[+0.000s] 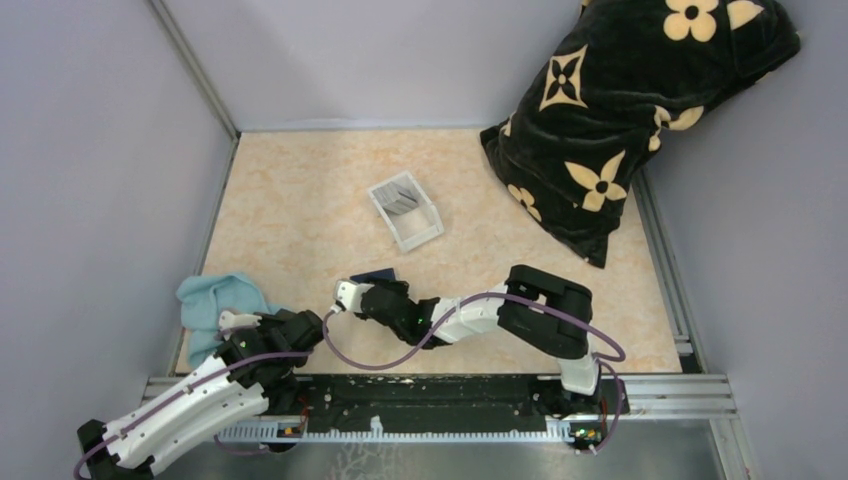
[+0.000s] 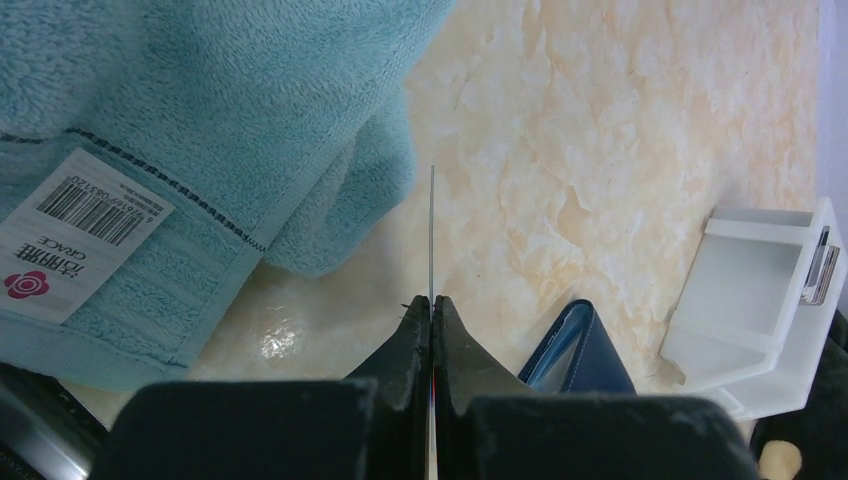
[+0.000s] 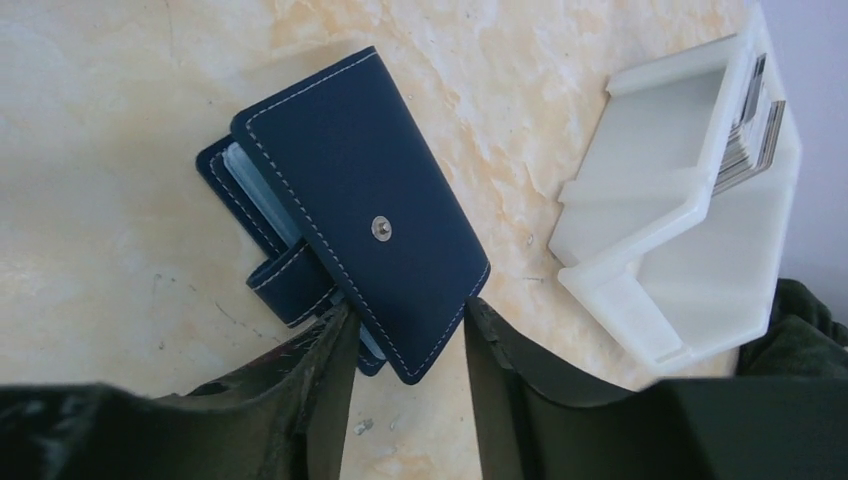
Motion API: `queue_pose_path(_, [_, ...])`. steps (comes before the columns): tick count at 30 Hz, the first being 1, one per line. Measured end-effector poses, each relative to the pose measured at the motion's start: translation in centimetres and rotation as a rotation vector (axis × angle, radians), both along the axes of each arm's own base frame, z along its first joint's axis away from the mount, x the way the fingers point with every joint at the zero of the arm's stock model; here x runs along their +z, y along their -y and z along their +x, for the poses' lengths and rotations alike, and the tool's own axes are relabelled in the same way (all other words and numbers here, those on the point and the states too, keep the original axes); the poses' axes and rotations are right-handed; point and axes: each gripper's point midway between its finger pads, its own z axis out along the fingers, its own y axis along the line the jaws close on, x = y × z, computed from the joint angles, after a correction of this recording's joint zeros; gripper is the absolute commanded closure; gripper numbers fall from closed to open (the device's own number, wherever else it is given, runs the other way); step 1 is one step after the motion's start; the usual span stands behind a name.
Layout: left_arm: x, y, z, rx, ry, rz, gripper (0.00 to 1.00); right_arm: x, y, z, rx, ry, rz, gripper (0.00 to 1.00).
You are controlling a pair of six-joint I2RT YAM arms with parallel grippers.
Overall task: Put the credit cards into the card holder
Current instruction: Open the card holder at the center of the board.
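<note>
Currently the left tool point(image 2: 431, 303) is clenched on one credit card point(image 2: 431, 225), held edge-on above the desk point(image 2: 600, 120), well apart from the white tray point(image 3: 680, 280). The card holder point(image 3: 350, 190) lies nearly closed just beside that tray, its corner flanked by the right tool point(image 3: 405, 330); whether it is clamped cannot be told. If insertion is tried before a pocket is spread, the holder could be shoved off or the thin card bent. Open desk is available between tray and teal towel point(image 2: 200, 100); further cards point(image 3: 750, 130) are stacked inside the tray.

Top view high, downward; wrist views close, both sharing tray point(image 3: 650, 190), seemingly card holder point(image 3: 340, 170).
</note>
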Motion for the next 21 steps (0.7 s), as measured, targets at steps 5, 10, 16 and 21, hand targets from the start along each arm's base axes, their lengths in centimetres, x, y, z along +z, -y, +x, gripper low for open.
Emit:
queue_pose_path(5, [0.1, -0.1, 0.1, 0.003, 0.007, 0.005, 1.00, -0.2, -0.3, 0.2, 0.028, -0.027, -0.004, 0.84])
queue_pose_path(10, [0.3, -0.1, 0.3, 0.006, 0.022, 0.005, 1.00, -0.3, -0.2, 0.6, 0.037, -0.047, -0.003, 0.99])
queue_pose_path(16, [1.1, 0.3, 1.1, 0.016, 0.075, -0.017, 1.00, 0.7, -0.1, 1.2, 0.008, -0.083, 0.043, 1.00])
queue_pose_path(21, [1.8, 0.9, 2.2, 0.016, 0.139, -0.030, 1.00, 3.2, -0.4, 2.4, -0.056, -0.162, 0.130, 1.00])
